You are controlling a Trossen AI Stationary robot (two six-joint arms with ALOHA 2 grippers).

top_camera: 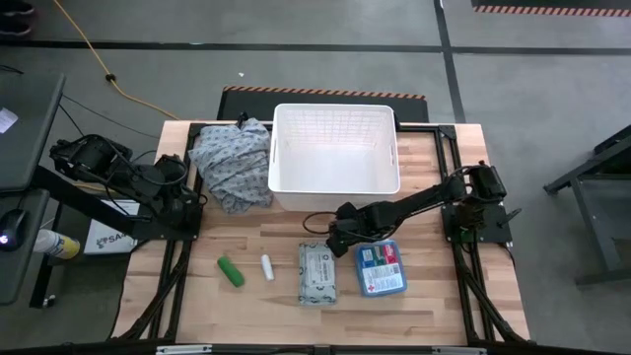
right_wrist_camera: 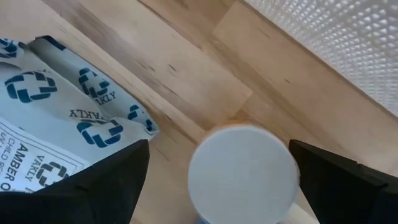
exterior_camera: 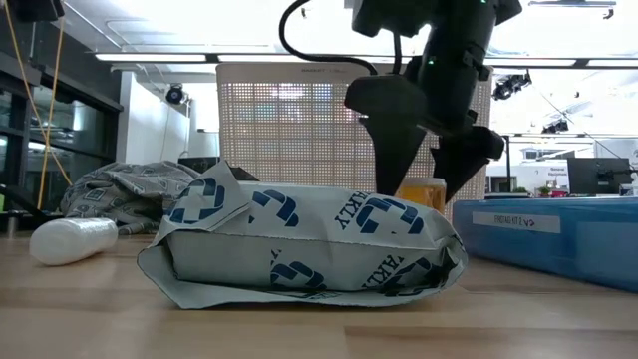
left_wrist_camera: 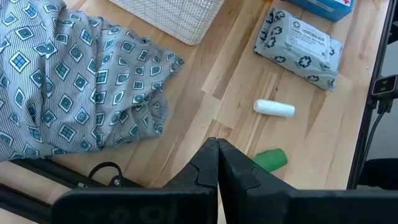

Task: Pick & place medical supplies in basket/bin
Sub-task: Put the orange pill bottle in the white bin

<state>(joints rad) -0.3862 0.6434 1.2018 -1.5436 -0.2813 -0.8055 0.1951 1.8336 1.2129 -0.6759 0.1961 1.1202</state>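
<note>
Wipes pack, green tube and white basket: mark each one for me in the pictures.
wipes pack (top_camera: 318,273), high view, middle of its top face.
green tube (top_camera: 231,271), high view, middle of its body.
white basket (top_camera: 335,183), high view, near wall's rim.

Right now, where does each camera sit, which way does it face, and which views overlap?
High: above the table, straight down; basket, both arms; right end effector by the wipes pack.
Low: table height, level across; wipes pack up front, right end effector descending behind it.
Left wrist: on the left arm, past the shut left end effector; cloth, white tube, green tube.
Right wrist: looks down between open fingers onto the bottle cap.
Shared: all four show the wipes pack.
</note>
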